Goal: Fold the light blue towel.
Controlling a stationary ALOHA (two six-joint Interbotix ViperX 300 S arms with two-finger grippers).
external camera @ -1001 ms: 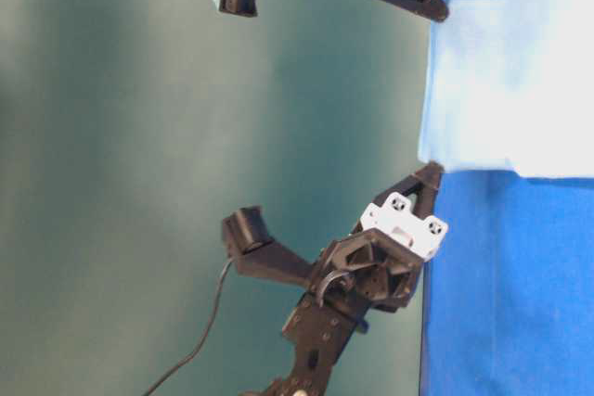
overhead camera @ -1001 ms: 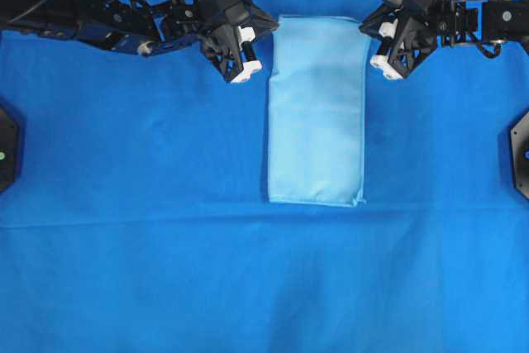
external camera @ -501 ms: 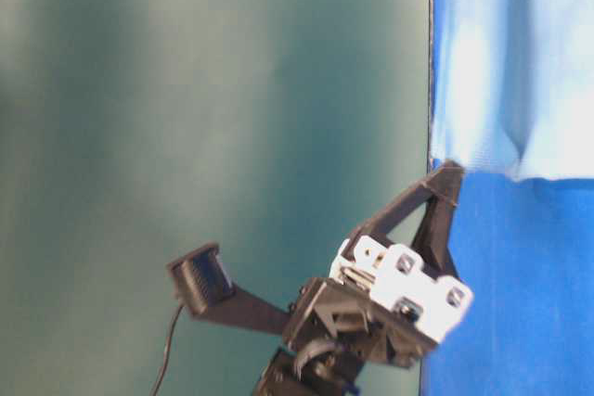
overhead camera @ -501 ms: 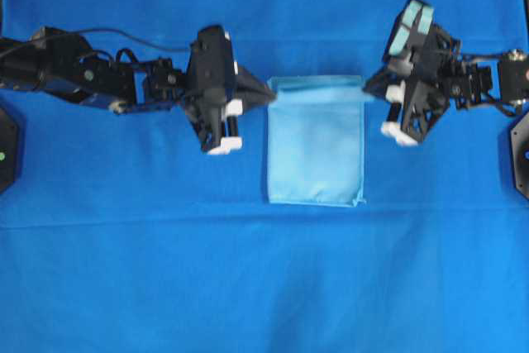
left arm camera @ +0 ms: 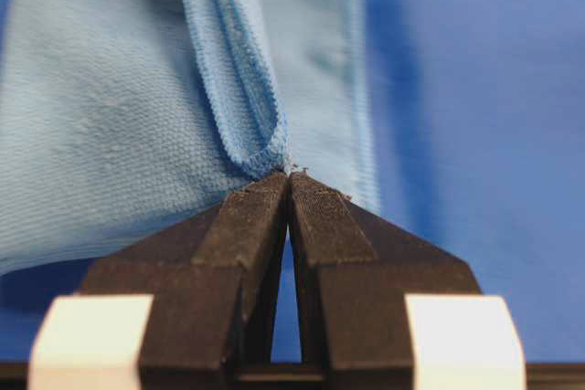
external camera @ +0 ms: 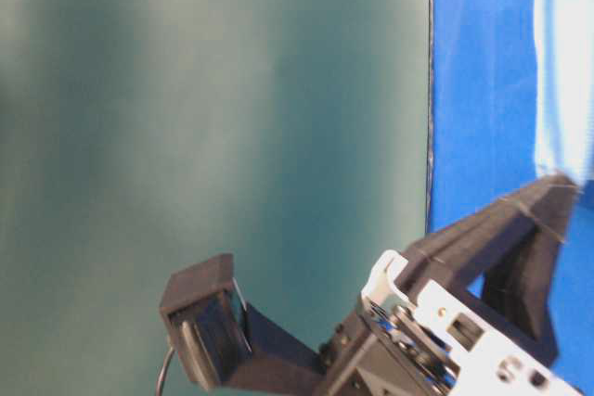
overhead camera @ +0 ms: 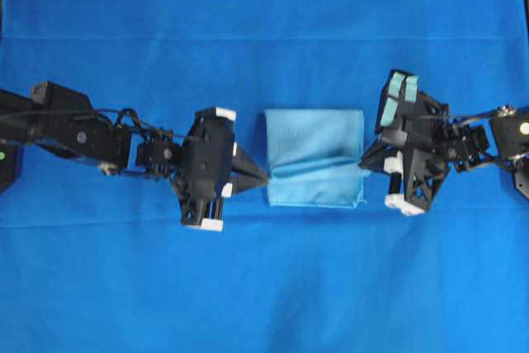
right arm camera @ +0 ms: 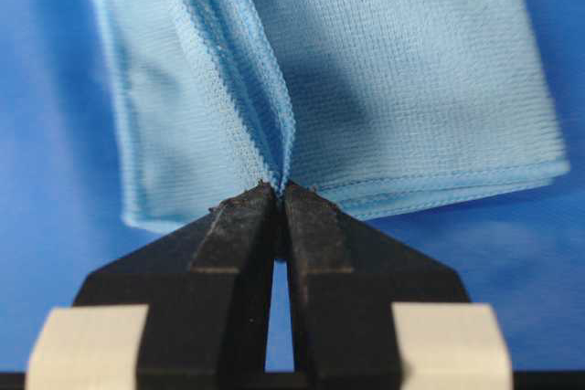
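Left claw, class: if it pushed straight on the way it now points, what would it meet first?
The left claw is shut on the light blue towel's edge, so it would push into that towel first; beyond it, roughly in line, sits the right claw.

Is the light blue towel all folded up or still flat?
Partly folded: the light blue towel is doubled, its carried edge raised across the lower half, pinched by left gripper and right gripper.

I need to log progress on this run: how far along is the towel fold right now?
Done: the light blue towel is already partly folded over itself on the blue table cloth. In hand: the left gripper and right gripper are each shut on a corner of its far end, carrying that end over toward the near hem. Left: lay the edge flush with the hem and release.
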